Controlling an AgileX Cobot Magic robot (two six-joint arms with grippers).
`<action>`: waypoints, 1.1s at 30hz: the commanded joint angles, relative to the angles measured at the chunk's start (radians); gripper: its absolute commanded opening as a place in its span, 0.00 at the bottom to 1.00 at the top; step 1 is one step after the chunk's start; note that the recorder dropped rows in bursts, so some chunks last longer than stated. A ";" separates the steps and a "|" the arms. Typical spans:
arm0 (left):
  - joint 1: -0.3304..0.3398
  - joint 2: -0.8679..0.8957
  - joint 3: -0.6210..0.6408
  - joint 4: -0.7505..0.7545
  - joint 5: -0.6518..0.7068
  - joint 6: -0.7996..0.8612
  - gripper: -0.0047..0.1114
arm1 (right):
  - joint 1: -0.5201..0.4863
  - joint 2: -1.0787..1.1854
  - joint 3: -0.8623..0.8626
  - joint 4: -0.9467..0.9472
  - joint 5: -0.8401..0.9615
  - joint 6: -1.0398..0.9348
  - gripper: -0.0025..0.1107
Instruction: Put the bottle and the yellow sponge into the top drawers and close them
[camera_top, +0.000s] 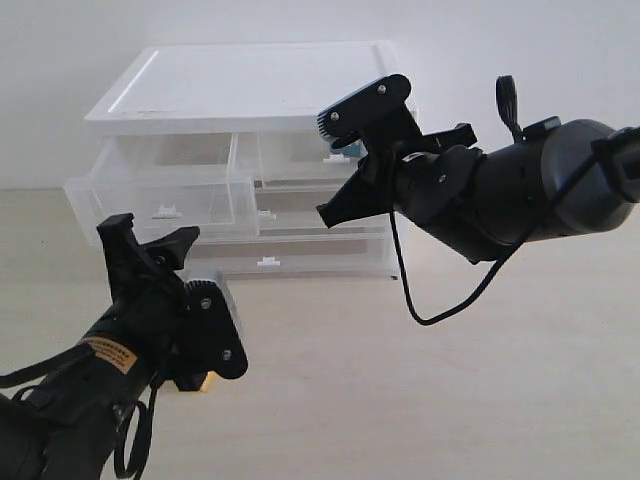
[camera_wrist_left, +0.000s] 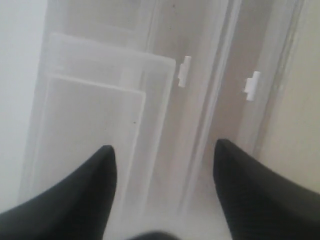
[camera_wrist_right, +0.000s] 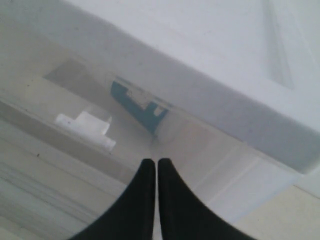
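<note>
Nearest my view was the left gripper (camera_top: 148, 243), jaws about half open and empty, poised just in front of the left top drawer (camera_top: 150, 195), which stood pulled out. Through the wrist camera its floor looked bare. Under that arm a sliver of the yellow sponge (camera_top: 205, 384) showed on the table (camera_top: 400, 400), most of it hidden. I judged it light and soft, likely to squash and spring back, so I'd pinch it across the flat faces of the wedge, not the sloping edges where the pads could slide off. Further right, the bottle (camera_top: 342, 154) lay inside the right top drawer (camera_top: 290, 158), its teal label (camera_wrist_right: 137, 107) visible through the clear front near the white tab handle (camera_wrist_right: 85, 127). Rigid, smooth and round, it would probably roll if jolted, so I'd close gently. The right gripper (camera_wrist_right: 152, 167) had its jaws pressed together on nothing, tips close to that drawer's front; whether they touched it I couldn't tell
</note>
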 joint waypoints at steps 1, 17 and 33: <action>-0.073 -0.001 0.031 -0.106 0.005 -0.150 0.50 | -0.018 0.001 -0.016 -0.018 -0.048 -0.007 0.02; -0.249 -0.246 0.029 -0.586 0.212 -0.504 0.50 | -0.018 0.001 -0.016 -0.002 -0.047 -0.002 0.02; -0.094 -0.406 0.029 -0.665 0.599 0.324 0.46 | -0.018 0.001 -0.016 -0.002 -0.042 -0.006 0.02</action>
